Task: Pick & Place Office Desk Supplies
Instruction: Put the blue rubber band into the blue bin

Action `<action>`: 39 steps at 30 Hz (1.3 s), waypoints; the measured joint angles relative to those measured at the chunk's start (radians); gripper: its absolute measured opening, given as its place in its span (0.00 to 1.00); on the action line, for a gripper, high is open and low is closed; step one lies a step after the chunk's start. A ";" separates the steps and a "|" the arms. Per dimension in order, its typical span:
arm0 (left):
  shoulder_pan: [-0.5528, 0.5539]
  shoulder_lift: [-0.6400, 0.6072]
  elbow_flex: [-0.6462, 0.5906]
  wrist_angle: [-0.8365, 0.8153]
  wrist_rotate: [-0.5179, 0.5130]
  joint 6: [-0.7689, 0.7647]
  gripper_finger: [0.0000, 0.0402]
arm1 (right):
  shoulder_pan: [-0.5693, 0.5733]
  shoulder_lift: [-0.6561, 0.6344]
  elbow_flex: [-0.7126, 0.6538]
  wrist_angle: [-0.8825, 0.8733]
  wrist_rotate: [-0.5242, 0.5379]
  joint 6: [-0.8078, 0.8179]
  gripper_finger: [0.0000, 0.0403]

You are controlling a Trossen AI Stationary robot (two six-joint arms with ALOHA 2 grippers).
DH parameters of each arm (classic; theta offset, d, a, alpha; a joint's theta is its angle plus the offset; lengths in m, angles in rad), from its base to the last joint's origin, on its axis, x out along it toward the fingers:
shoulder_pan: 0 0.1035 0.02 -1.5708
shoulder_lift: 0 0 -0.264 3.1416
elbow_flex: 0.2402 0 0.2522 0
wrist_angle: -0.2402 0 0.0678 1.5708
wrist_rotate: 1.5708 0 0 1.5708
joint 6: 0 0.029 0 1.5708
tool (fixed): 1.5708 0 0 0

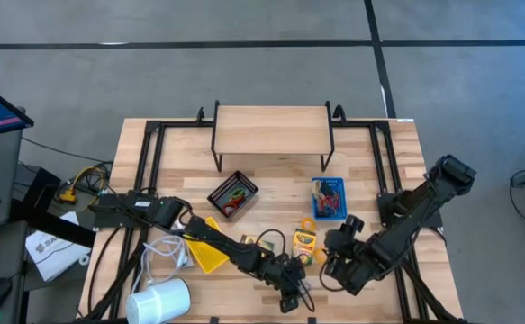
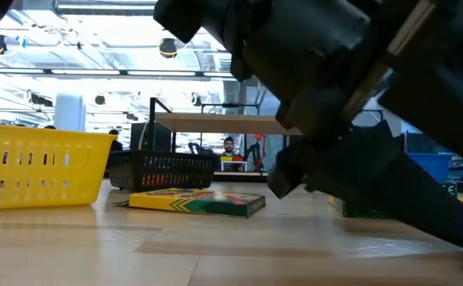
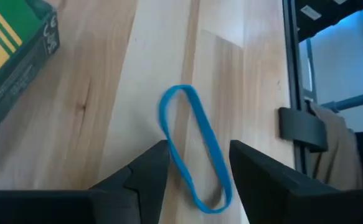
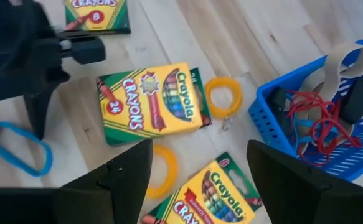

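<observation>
A blue rubber-band ring [image 3: 182,111] lies flat on the wooden table [image 1: 271,180] near its front edge. My left gripper [image 3: 200,152] is open, slanting down over it, one finger on either side of the ring's near half; I cannot tell whether a finger touches it. My right gripper [image 4: 200,180] hangs open above a 24-crayon box [image 4: 150,102], a second crayon box [image 4: 206,199] and two yellow rings [image 4: 223,96], touching nothing. The blue bin [image 4: 318,118] holds red bands and dark clips.
A black bin [image 1: 233,193] and a yellow bin [image 1: 206,247] stand left of centre, and a wooden shelf [image 1: 271,130] stands at the back. A white cylinder [image 1: 158,301] and a white cable [image 1: 167,252] lie front left. Another crayon box [image 3: 13,50] lies near the blue ring.
</observation>
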 joint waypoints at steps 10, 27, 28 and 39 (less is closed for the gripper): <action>0.006 0.002 -0.002 -0.022 -0.034 0.103 0.16 | -0.013 -0.001 0.000 -0.017 0.027 -0.010 0.64; 0.005 -0.212 -0.020 -0.109 -0.479 0.550 0.00 | 0.031 -0.100 0.000 -0.064 0.252 0.027 0.64; 0.008 -0.246 -0.035 -0.087 -0.503 0.587 0.00 | 0.031 -0.107 0.000 -0.065 0.286 0.027 0.64; 0.089 -0.531 -0.353 0.347 -0.516 0.768 0.00 | 0.037 -0.144 0.000 -0.082 0.536 -0.049 0.64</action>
